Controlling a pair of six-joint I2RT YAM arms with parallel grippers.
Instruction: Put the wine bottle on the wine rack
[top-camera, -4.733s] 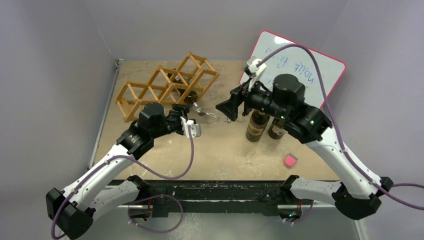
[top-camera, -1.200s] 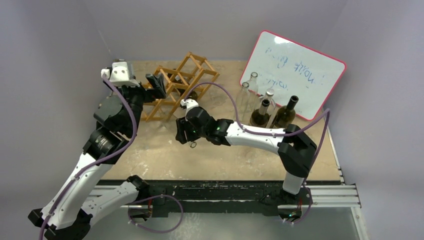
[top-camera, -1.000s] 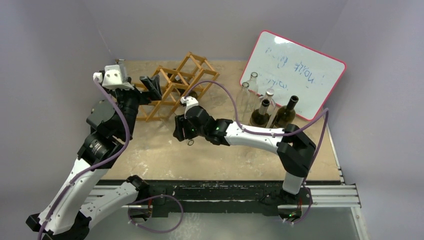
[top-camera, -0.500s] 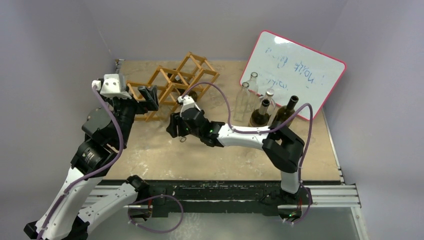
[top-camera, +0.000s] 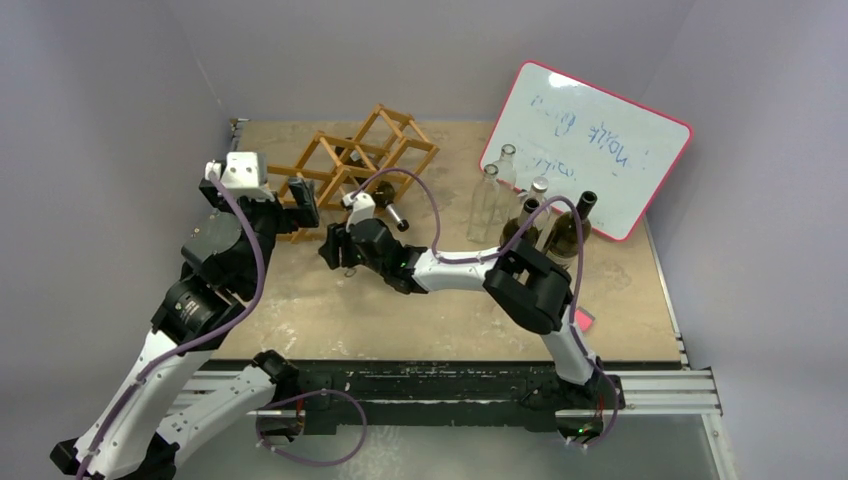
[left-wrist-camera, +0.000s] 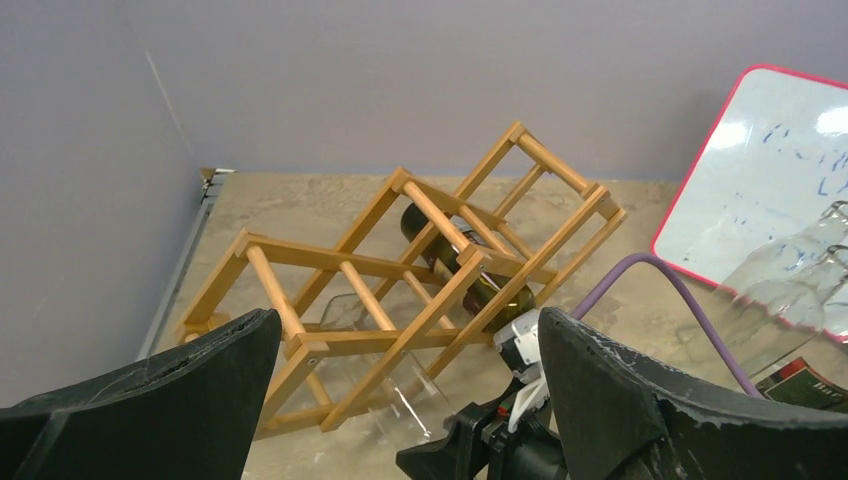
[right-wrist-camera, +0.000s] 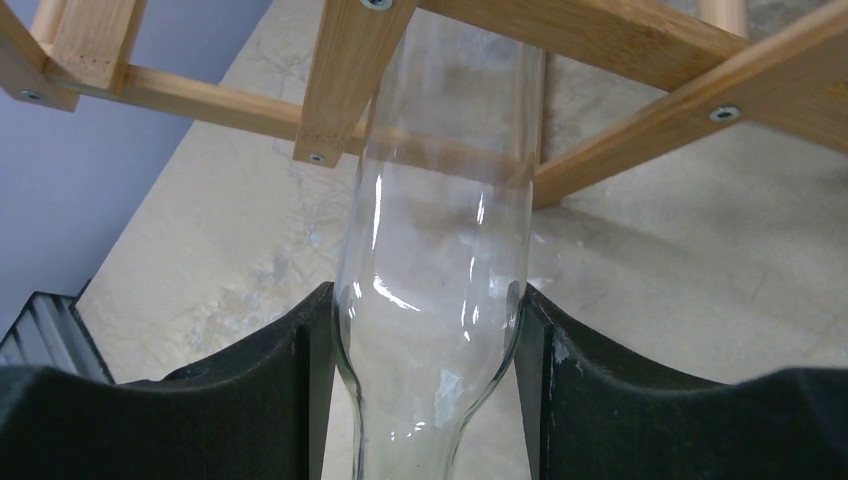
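The wine bottle (right-wrist-camera: 440, 270) is clear glass and lies on its side. My right gripper (right-wrist-camera: 428, 330) is shut on it at the shoulder, near the neck. Its body reaches under the slats of the wooden wine rack (right-wrist-camera: 610, 45), into a low front cell. In the left wrist view the bottle (left-wrist-camera: 395, 375) shows through the rack (left-wrist-camera: 350, 270). A dark bottle (left-wrist-camera: 465, 270) lies in a higher cell. My left gripper (top-camera: 302, 198) hangs open above the rack's (top-camera: 350, 160) left front, holding nothing. In the top view my right gripper (top-camera: 330, 248) sits at the rack's front edge.
Clear bottles (top-camera: 488, 198) and two dark bottles (top-camera: 522, 228) stand at the right in front of a leaning whiteboard (top-camera: 590, 140). A small pink object (top-camera: 582, 320) lies near the front right. Walls close in behind and to the left of the rack.
My right arm has taken hold of the clear bottle and moved down and left, bringing it up to the rack's front. My left gripper has shifted left and up over the rack and opened fully.
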